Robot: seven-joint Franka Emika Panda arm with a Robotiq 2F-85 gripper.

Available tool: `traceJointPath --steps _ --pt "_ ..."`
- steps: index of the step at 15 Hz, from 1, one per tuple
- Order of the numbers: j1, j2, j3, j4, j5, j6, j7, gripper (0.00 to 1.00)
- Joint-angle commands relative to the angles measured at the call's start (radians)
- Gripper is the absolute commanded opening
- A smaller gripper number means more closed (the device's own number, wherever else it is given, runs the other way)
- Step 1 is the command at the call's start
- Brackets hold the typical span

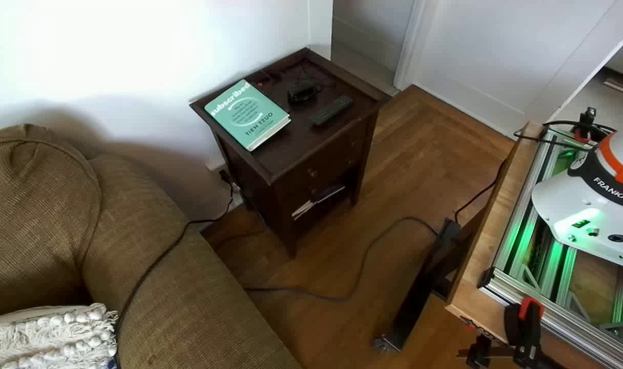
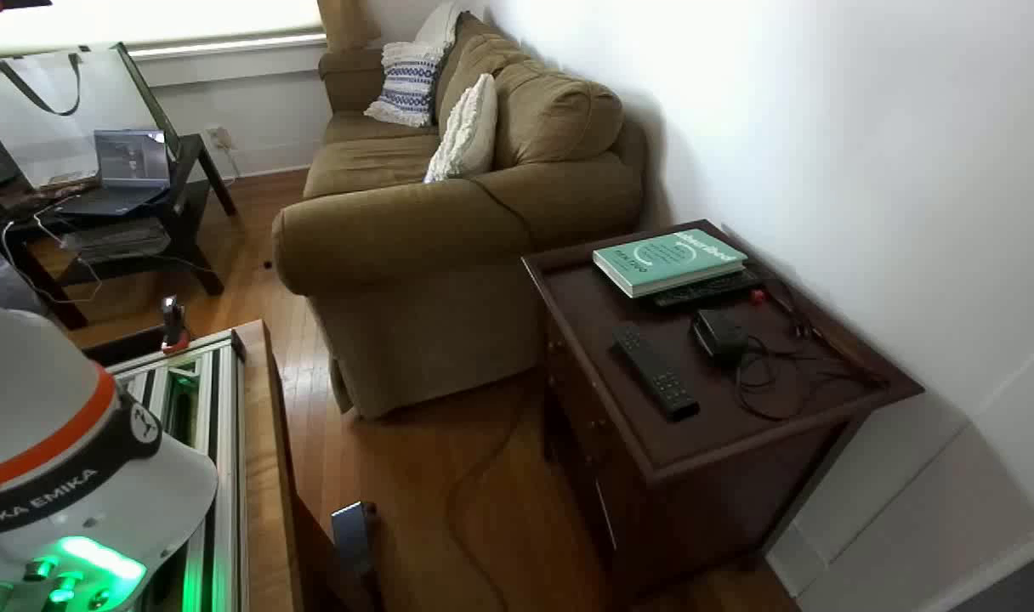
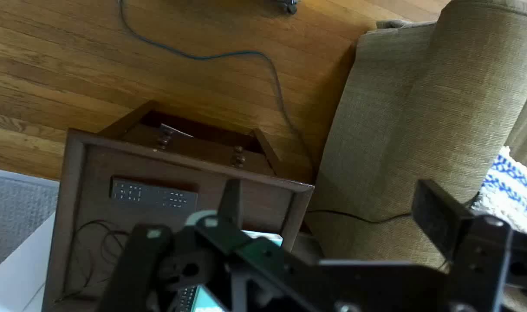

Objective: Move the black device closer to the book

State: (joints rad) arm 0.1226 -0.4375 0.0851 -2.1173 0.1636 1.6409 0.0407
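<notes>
The black device (image 1: 302,93) is a small dark box with a thin cable. It lies on the dark brown side table, a short gap from the green book (image 1: 247,115). In an exterior view the same black device (image 2: 721,334) stands near the book (image 2: 670,259), with its cable coiled beside it. In the wrist view the book (image 3: 207,301) is mostly covered by the gripper, and the device is hidden; some loops of cable show. My gripper (image 3: 330,190) is open with nothing between its fingers, above the side table and sofa arm. The exterior views do not show the gripper.
A black remote (image 2: 653,370) lies near the table's front edge. Another dark remote (image 2: 704,289) lies against or partly under the book. The side table (image 1: 291,159) has a raised rim. A sofa (image 1: 152,230) and a white wall (image 2: 823,127) stand close by.
</notes>
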Motion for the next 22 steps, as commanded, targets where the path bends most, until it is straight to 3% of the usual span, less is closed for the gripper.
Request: traceJointPath --steps 1,9,11,18,22 --pt "-0.009 0.001 0.007 0.002 0.002 -0.003 -0.003 1.0" --pt "-0.009 0.001 0.007 0.002 0.002 -0.003 -0.003 1.0" --pt "-0.015 0.028 0.003 0.017 -0.038 0.046 -0.037 1.0" --pt "-0.046 0.231 -0.042 0.124 -0.03 0.167 -0.102 1.0" --pt "-0.086 0.355 -0.05 0.177 -0.105 0.263 -0.057 1.0"
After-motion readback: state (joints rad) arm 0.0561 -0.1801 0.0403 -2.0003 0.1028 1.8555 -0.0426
